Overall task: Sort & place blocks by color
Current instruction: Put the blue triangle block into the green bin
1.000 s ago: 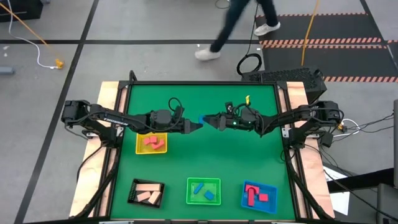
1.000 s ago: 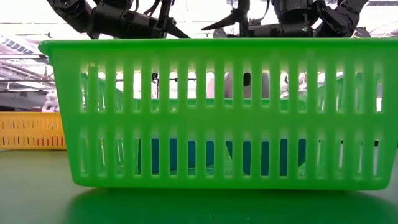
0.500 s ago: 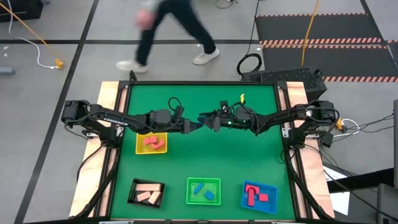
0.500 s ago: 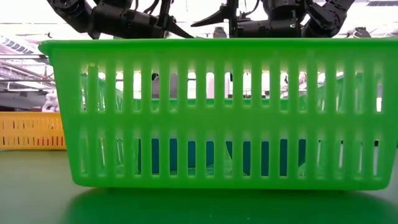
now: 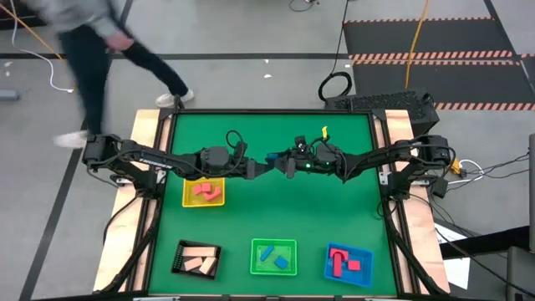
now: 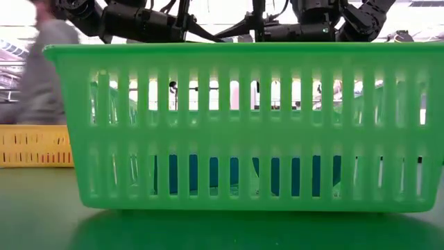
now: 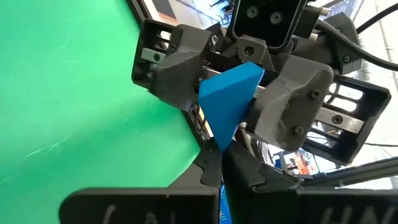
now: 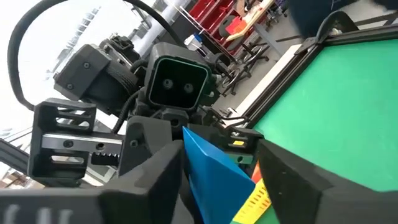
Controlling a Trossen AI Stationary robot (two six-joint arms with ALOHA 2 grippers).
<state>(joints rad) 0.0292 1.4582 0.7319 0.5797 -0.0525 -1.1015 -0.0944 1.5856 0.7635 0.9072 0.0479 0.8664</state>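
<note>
Left gripper (image 5: 264, 167) and right gripper (image 5: 279, 161) meet tip to tip above the table's centre. A blue block (image 7: 229, 101) sits clamped in the left fingers, between the right gripper's spread fingers (image 8: 157, 160).

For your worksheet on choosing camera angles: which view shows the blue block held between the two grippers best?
The left wrist view: the blue block fills the middle, edges clear, between the right gripper's fingers. The right wrist view shows it large but partly cropped. The high view shows a blue speck. The low view hides it behind the green basket.
</note>
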